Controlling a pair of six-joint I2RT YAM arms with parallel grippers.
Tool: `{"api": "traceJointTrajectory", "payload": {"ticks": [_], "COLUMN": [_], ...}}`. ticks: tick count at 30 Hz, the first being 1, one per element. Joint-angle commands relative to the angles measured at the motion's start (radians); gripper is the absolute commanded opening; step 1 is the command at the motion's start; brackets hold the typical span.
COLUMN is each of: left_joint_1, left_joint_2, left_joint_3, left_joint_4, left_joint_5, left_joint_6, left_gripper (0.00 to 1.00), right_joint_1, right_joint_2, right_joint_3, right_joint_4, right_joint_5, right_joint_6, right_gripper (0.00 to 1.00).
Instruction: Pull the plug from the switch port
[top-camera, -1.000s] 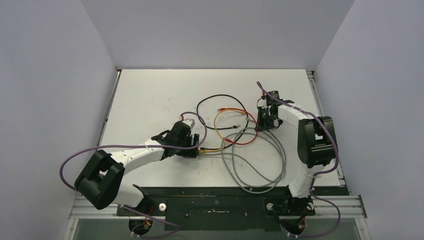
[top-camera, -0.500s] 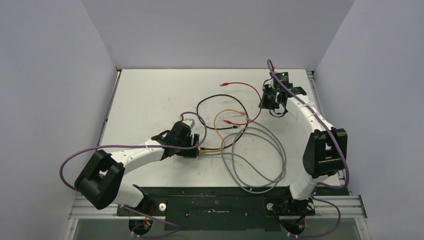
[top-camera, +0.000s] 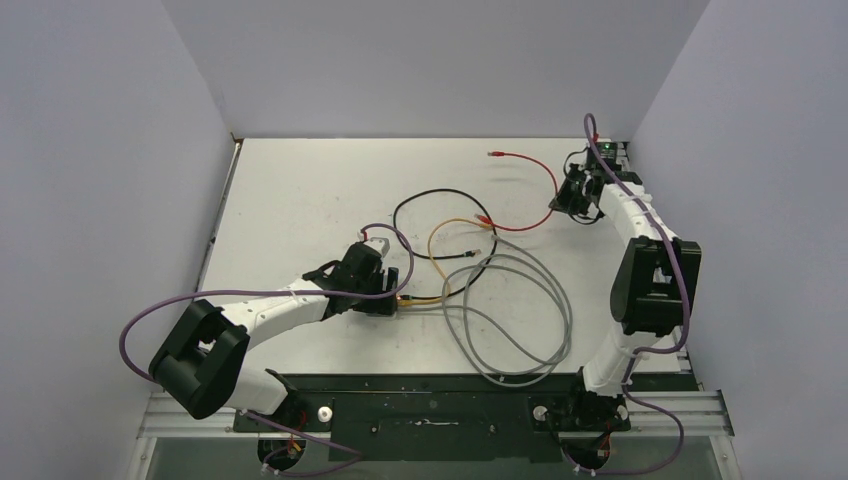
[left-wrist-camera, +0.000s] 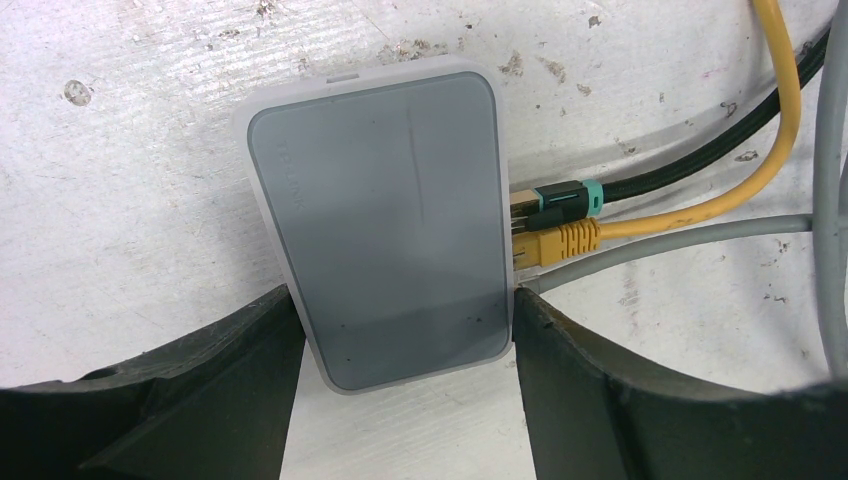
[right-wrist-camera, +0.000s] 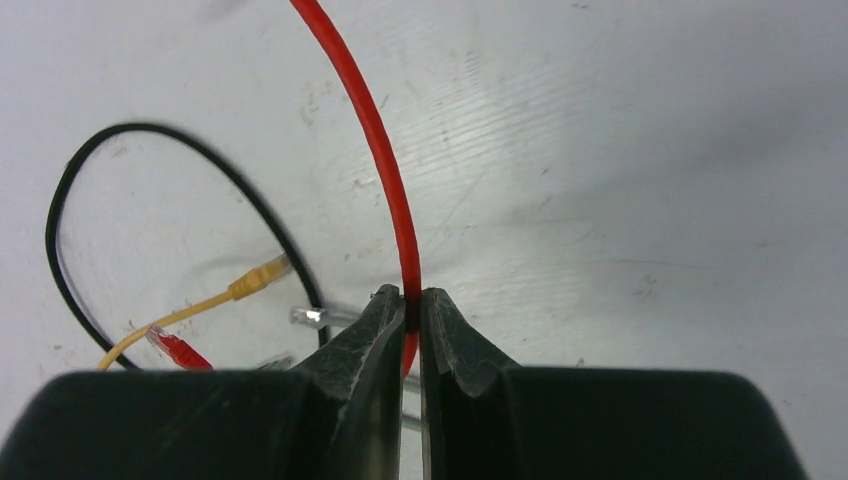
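Note:
The switch (left-wrist-camera: 385, 220), a flat grey-white box, lies on the table between the fingers of my left gripper (left-wrist-camera: 405, 300), which press its two long sides. A black plug with a teal boot (left-wrist-camera: 560, 200), a yellow plug (left-wrist-camera: 560, 240) and a grey cable (left-wrist-camera: 660, 240) sit in its right edge. In the top view my left gripper (top-camera: 388, 292) covers most of the switch. My right gripper (top-camera: 568, 200) is at the far right, shut on a red cable (right-wrist-camera: 375, 130). Both red plugs hang in the air.
A black cable loop (top-camera: 420, 200), a yellow cable (top-camera: 440, 240) and large grey cable loops (top-camera: 540, 320) lie across the middle of the table. Grey walls stand close on the left, the far side and the right, with the right wall near my right gripper.
My right gripper has moved back and to the right with the red cable, dragging it away from the table's middle and lifting both plugs. The left gripper and the switch have not moved.

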Motion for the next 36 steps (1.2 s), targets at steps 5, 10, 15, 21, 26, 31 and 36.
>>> {"api": "traceJointTrajectory", "payload": {"ticks": [5, 10, 15, 21, 26, 31, 36], "left_joint_1": [0.004, 0.003, 0.003, 0.003, 0.003, 0.004, 0.003], "left_joint_2": [-0.002, -0.001, 0.001, 0.000, 0.001, 0.005, 0.010], "left_joint_3": [0.019, 0.022, 0.025, 0.030, 0.032, 0.036, 0.035], "left_joint_4": [-0.002, -0.004, -0.005, -0.011, -0.010, -0.006, -0.001], "left_joint_5": [0.005, 0.005, 0.006, 0.007, 0.007, 0.007, 0.007], "left_joint_6": [0.000, 0.000, -0.001, 0.001, 0.001, 0.001, 0.002], "left_gripper": [0.38, 0.39, 0.39, 0.38, 0.38, 0.38, 0.38], "right_joint_1": [-0.131, -0.184, -0.214, -0.225, -0.229, -0.227, -0.210], "right_joint_2": [0.089, 0.106, 0.130, 0.168, 0.183, 0.174, 0.106], "right_joint_3": [0.079, 0.070, 0.089, 0.124, 0.140, 0.142, 0.078], "right_joint_4": [0.106, 0.156, 0.187, 0.182, 0.167, 0.138, 0.149], "right_joint_5": [-0.066, -0.077, -0.072, -0.043, 0.000, 0.022, 0.010], "right_joint_6": [0.077, 0.119, 0.163, 0.177, 0.156, 0.117, 0.079], "right_gripper": [0.05, 0.05, 0.05, 0.05, 0.12, 0.67, 0.83]}}
